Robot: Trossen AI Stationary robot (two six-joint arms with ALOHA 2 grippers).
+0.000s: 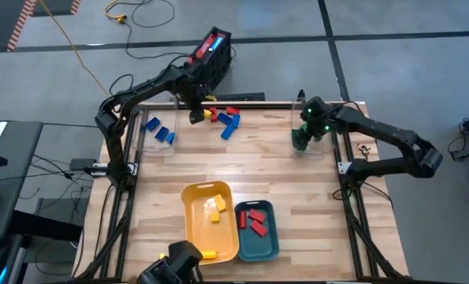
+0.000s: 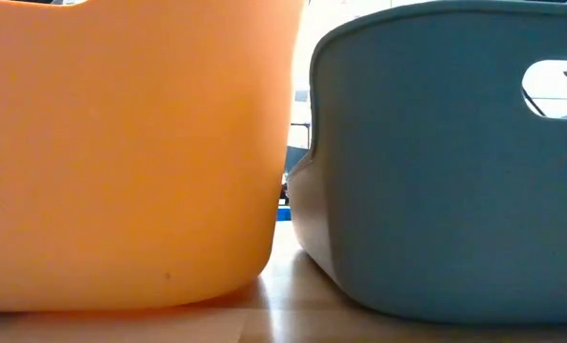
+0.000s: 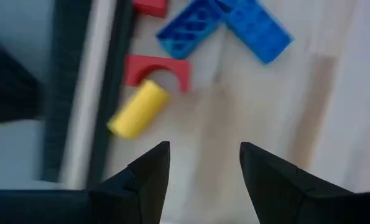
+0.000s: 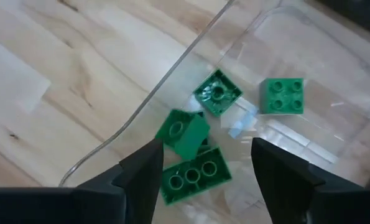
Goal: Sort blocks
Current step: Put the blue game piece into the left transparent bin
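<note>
My left gripper [image 1: 196, 115] [image 3: 204, 148] hovers open over bare wood near the table's far edge. Just beyond its fingertips lie a yellow cylinder block [image 3: 138, 109], a red arch block [image 3: 157, 71] and two blue blocks [image 3: 191, 28]. My right gripper [image 1: 303, 139] [image 4: 208, 144] stands open above a clear container [image 4: 309, 56] at the far right. Several green blocks [image 4: 194, 174] lie on that container's floor, one of them [image 4: 183, 132] tilted. Neither gripper holds anything.
A second clear container [image 1: 169, 142] at the far left holds blue blocks [image 1: 159, 130]. Near the front stand a yellow tray [image 1: 193, 237] with yellow blocks and a teal tray [image 1: 272, 237] with red blocks. Their walls [image 2: 121, 143] [image 2: 435, 191] fill the low view.
</note>
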